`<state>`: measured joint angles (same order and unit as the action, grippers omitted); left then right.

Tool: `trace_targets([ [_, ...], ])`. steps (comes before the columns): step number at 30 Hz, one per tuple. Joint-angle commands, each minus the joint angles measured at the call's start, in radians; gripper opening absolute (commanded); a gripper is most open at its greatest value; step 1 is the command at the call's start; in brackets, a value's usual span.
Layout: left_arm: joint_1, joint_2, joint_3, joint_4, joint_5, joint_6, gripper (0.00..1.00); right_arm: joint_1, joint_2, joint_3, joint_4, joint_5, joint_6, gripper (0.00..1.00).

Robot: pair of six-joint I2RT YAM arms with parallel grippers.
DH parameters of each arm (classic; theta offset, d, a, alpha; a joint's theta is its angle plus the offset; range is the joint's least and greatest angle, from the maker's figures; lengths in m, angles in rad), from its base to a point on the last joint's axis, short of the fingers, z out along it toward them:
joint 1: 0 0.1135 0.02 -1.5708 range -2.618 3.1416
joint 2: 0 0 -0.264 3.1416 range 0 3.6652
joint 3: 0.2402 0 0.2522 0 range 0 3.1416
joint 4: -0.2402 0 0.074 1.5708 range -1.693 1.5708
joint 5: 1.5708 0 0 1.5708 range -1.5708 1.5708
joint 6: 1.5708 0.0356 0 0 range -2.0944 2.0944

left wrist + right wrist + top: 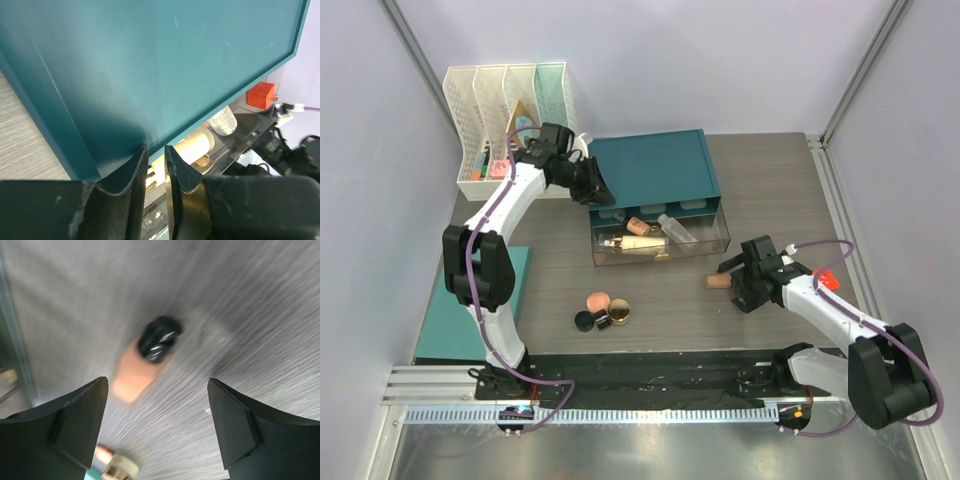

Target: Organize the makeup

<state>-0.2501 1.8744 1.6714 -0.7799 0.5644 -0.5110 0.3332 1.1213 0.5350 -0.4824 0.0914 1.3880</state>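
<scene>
A tan makeup tube with a black cap lies on the wooden table, just ahead of my right gripper, whose jaws stand wide open and empty above the table. A pink blush compact, a small black jar and a gold-rimmed compact sit together nearer the front. Beige bottles lie in the pulled-out clear drawer of the teal organizer. My left gripper is at the drawer's left rear corner, jaws nearly together at the organizer's top front edge.
White file racks with colourful items stand at the back left. A teal panel lies left of the left arm's base. A small red cube rests by the right arm. Metal rails border the table's right and front edges.
</scene>
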Motion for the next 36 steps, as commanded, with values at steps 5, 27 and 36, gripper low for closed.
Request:
trace_targets([
  [5,0.005,0.083,-0.048,-0.179,-0.143,0.077,0.23,-0.006,0.130,0.031,0.087,0.031,0.023,0.86],
  [27,0.014,0.075,-0.022,-0.205,-0.164,0.088,0.23,-0.019,0.229,0.031,0.134,-0.035,-0.078,0.29],
  [36,0.014,0.074,-0.021,-0.203,-0.162,0.086,0.24,-0.019,0.037,-0.038,0.059,-0.059,-0.093,0.01],
])
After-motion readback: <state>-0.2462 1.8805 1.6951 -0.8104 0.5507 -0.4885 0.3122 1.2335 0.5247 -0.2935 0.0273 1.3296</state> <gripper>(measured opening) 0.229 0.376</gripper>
